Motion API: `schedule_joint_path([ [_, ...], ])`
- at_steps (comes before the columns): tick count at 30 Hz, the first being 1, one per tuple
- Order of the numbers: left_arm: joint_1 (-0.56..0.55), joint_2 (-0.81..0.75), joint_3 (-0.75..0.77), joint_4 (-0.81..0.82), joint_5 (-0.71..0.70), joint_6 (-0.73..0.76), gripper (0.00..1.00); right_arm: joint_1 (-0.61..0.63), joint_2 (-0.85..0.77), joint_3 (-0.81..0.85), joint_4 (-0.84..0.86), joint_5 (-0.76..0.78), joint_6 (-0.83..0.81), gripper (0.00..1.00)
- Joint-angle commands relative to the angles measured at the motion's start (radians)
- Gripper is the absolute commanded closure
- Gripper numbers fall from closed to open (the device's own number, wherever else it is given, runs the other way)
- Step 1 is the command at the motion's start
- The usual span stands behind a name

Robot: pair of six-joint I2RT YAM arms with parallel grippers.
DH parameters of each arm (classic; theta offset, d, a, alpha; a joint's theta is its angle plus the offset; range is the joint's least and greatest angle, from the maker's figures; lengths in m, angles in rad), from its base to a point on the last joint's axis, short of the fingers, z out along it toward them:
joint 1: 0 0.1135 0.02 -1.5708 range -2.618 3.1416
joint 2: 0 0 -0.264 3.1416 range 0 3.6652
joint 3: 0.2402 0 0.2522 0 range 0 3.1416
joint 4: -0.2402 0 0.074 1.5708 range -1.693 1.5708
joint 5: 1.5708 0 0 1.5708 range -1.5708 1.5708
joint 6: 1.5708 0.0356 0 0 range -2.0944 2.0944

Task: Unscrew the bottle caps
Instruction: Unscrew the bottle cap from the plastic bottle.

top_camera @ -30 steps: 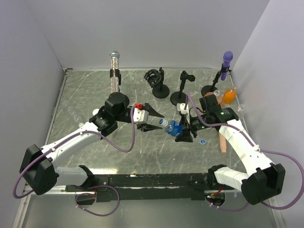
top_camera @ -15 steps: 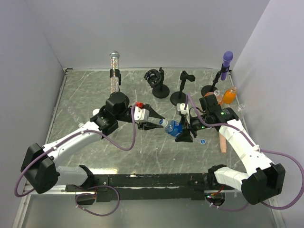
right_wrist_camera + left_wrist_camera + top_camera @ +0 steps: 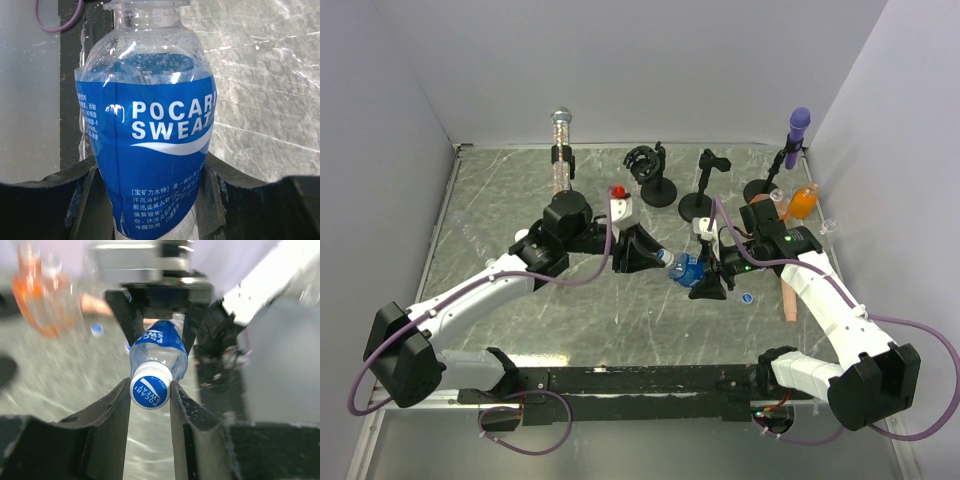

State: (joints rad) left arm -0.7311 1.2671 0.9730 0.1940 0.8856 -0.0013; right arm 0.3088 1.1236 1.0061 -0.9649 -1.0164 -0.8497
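Marbled tabletop (image 3: 500, 200), clear bottle (image 3: 150, 125), round cap (image 3: 150, 391)

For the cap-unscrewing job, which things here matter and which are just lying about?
In the job: blue-labelled bottle, held by the right gripper; its blue-and-white cap, pinched by the left gripper; orange bottle; loose cap on the table.
Lying about: silver glitter microphone; purple microphone; black stands.
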Motion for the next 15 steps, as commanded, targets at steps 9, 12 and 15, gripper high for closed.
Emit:
schedule_joint_path([
  [9, -0.019, 0.002, 0.207, -0.400, -0.315, -0.925, 0.99, 0.006, 0.016, 0.023, 0.005, -0.040, -0.025, 0.73],
  [12, -0.017, -0.003, 0.184, -0.355, -0.313, -0.987, 0.99, 0.006, 0.021, 0.031, -0.003, -0.040, -0.028, 0.73],
  [15, -0.019, 0.009, 0.214, -0.402, -0.342, -0.954, 0.99, 0.006, 0.012, 0.026, 0.000, -0.037, -0.025, 0.73],
])
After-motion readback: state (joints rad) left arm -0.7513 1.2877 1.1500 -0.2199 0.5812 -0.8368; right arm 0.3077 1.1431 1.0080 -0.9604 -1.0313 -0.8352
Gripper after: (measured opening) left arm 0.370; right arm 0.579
